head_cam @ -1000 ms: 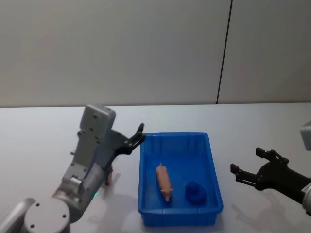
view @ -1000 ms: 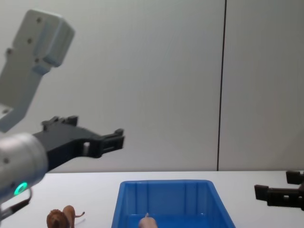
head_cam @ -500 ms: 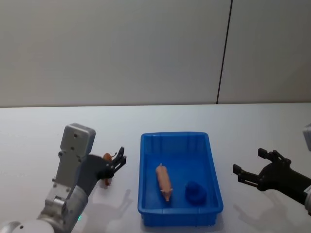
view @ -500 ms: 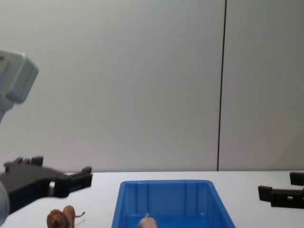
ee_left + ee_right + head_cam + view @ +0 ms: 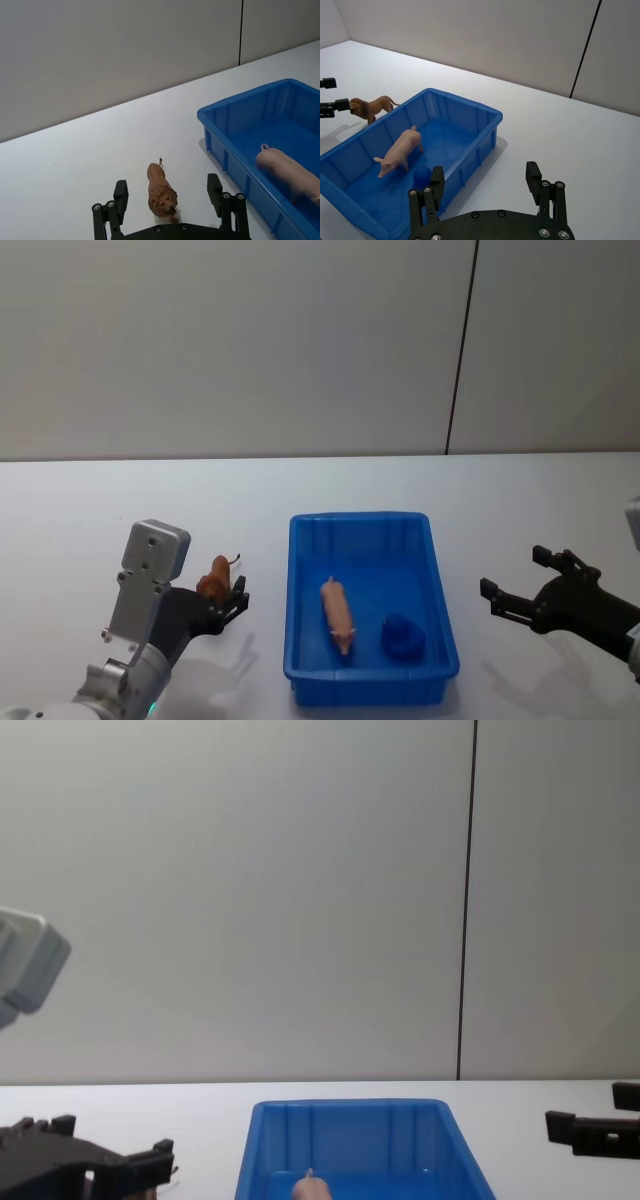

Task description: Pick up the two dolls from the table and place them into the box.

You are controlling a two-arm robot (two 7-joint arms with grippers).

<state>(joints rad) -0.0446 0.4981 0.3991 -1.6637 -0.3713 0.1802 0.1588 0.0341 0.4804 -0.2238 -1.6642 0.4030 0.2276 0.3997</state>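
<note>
Here, lion (image 5: 161, 191) facing left gripper (image 5: 170, 200), jaws wide, empty, pig (image 5: 338, 613) lengthwise in box (image 5: 437, 585)

A brown lion doll (image 5: 161, 194) with a shaggy mane stands upright on the white counter (image 5: 80, 510), just to the left of the blue box (image 5: 437, 575) and apart from its wall. The pale pink doll (image 5: 338, 612), pig-like with thin legs, lies inside the box on its floor, lengthwise along the left half. The box is rectangular, with ribbed walls and a rolled rim, and sits near the counter's middle.
</note>
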